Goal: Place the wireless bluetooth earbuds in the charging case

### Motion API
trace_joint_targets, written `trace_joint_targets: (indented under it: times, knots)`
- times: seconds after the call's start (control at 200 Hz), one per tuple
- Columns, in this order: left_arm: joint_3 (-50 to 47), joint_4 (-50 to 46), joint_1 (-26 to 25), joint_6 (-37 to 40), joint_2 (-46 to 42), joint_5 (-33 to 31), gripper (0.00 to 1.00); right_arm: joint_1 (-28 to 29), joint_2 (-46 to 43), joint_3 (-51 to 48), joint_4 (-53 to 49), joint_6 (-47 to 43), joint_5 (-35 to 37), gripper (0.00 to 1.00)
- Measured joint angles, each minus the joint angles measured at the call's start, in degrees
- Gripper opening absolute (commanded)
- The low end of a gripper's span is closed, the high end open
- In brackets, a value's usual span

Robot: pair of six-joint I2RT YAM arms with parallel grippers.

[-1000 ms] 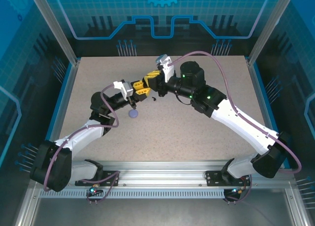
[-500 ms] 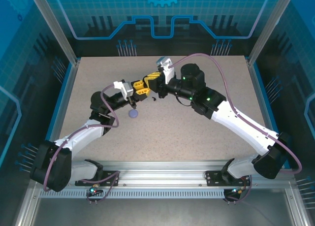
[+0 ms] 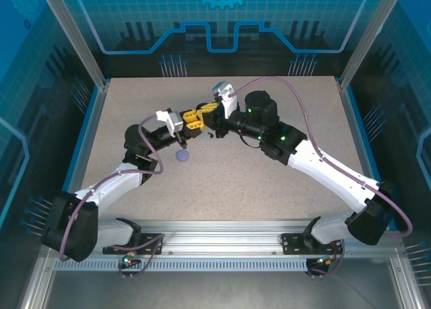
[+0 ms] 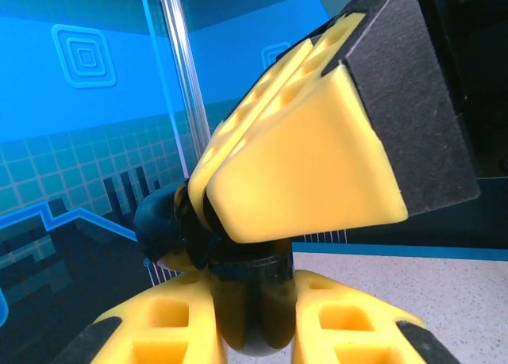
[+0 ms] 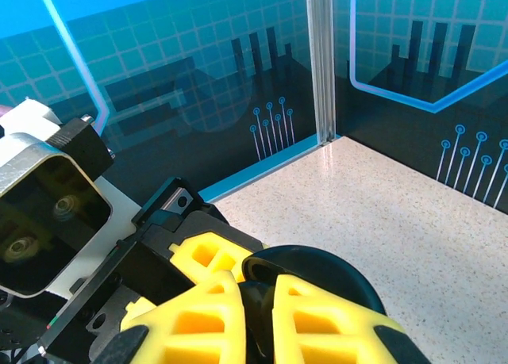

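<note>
Charging case (image 4: 252,312), glossy black and rounded, clamped in left claw (image 4: 254,285)

My jaws stand almost together at the bottom of my view. A round black case (image 5: 317,273) is held by the left arm just beyond them, I think; the gap is dark and narrow. Just beside it on the left sits the left arm's yellow finger (image 5: 205,251), its camera (image 5: 44,213) further left. Beyond lie the speckled tabletop (image 5: 413,213), a blue wall (image 5: 159,55) and a metal post (image 5: 319,55).
</note>
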Motion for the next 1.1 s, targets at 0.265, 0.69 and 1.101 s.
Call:
trace_joint_targets:
  times: [0.265,0.69,1.101]
  knots:
    - [0.0,-0.3,0.0,0.0,0.0,0.1,0.00,0.1,-0.1,0.2,-0.5,0.8,-0.5,0.51]
    - [0.0,1.2,0.0,0.0,0.0,-0.5,0.00,-6.9,-1.0,8.8,-4.1,5.9,-0.6,0.70]
    - [-0.3,2.0,0.0,0.0,-0.1,-0.8,0.00,-16.0,6.4,9.0,-8.4,14.4,-0.4,0.70]
